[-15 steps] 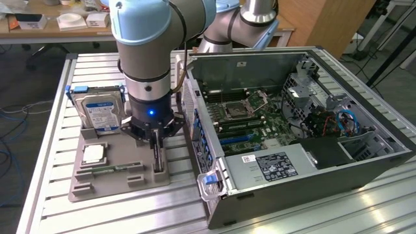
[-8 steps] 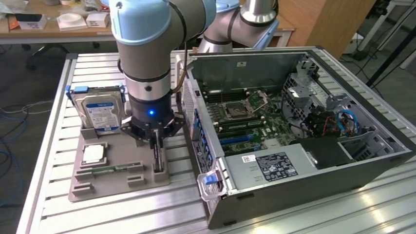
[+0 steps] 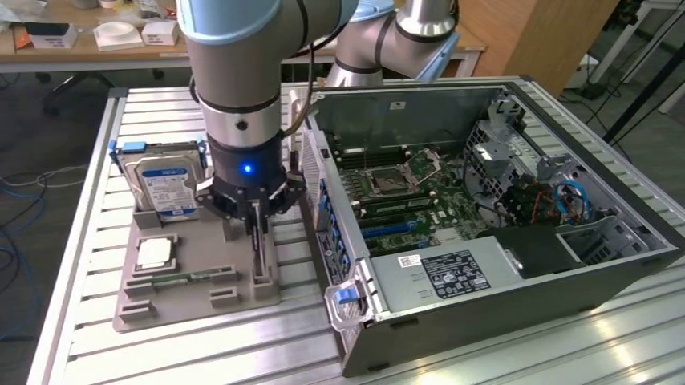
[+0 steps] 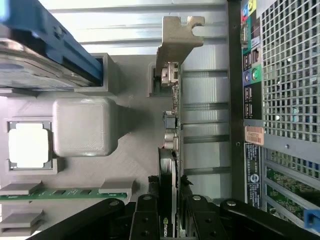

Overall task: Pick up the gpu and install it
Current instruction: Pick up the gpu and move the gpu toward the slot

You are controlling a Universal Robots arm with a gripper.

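The gpu (image 3: 258,258) stands on its edge in a slot of the grey tray (image 3: 172,309), next to the open computer case (image 3: 599,273). In the wrist view the gpu (image 4: 172,125) runs away from the camera as a thin card, with its silver end bracket (image 4: 176,40) at the far end. My gripper (image 3: 253,218) is straight above it. The black fingers (image 4: 146,212) sit against both faces of the card's near end, so the gripper (image 4: 169,202) is shut on it. The card still rests in the tray.
A silver hard drive (image 3: 166,188) stands at the tray's back. A square processor (image 3: 156,253) and a narrow memory stick (image 3: 182,278) lie in front of it. The motherboard (image 3: 412,192) lies exposed inside the case, whose rear wall (image 4: 280,100) is close beside the card.
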